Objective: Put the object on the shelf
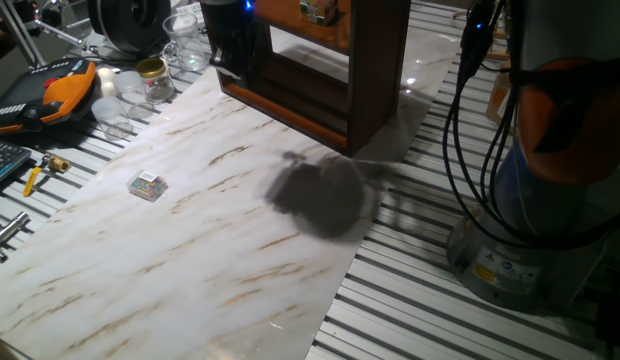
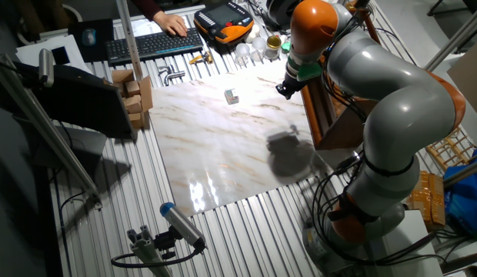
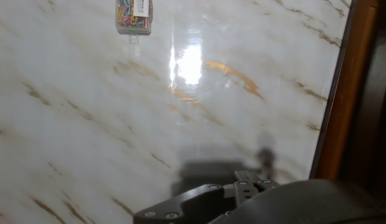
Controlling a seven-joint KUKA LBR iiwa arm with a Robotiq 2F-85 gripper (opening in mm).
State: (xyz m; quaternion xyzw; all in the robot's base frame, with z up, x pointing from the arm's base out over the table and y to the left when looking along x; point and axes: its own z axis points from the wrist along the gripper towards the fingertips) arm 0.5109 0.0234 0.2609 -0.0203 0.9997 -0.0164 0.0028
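Note:
The dark-brown shelf (image 1: pixel 375 90) with an orange-brown board stands at the far right of the marble table; it also shows in the other fixed view (image 2: pixel 331 115) and at the right edge of the hand view (image 3: pixel 348 93). A small cube-like thing with pale and coloured squares (image 1: pixel 316 10) sits on the orange-brown board at the top edge; it is too small to be sure it is the puzzle cube. My gripper (image 1: pixel 235 62) hangs just left of the shelf, well above the table (image 2: pixel 287 88). Its shut dark fingers show at the bottom edge of the hand view.
A flat whitish box with coloured bits (image 1: pixel 147 185) lies on the marble at the left, also seen in the hand view (image 3: pixel 134 15). Glass jars (image 1: pixel 155 80), an orange pendant (image 1: pixel 65 90) and tools crowd the far left. Black cables (image 1: pixel 460 130) hang beside the robot base.

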